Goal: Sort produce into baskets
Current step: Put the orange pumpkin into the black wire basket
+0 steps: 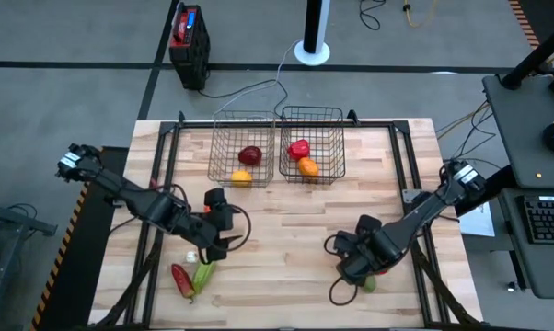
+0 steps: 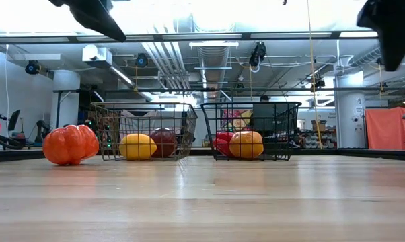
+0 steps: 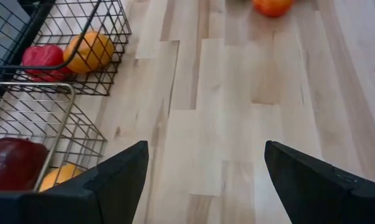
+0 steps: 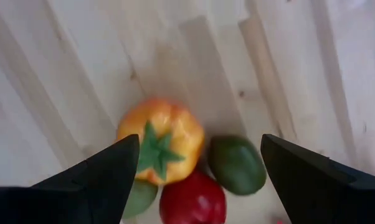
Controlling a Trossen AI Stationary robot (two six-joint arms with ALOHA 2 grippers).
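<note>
Two wire baskets stand at the table's far middle. The left basket (image 1: 243, 147) holds a dark red piece (image 1: 249, 154) and a yellow one (image 1: 241, 177). The right basket (image 1: 311, 142) holds a red pepper (image 1: 298, 148) and an orange piece (image 1: 307, 166). My left gripper (image 3: 206, 146) hangs open over bare wood left of centre (image 1: 229, 230). My right gripper (image 4: 200, 140) points down, open, above an orange-yellow tomato (image 4: 159, 140), a green piece (image 4: 237, 165) and a red piece (image 4: 192, 199) near the right front (image 1: 355, 262). It touches none of them.
A red pepper (image 1: 182, 279), a long green piece (image 1: 203, 274) and a white garlic bulb (image 1: 191, 256) lie near the front left. An orange ribbed piece (image 2: 70, 144) sits left of the baskets. A black and red box (image 1: 189, 37) stands on the floor beyond the table.
</note>
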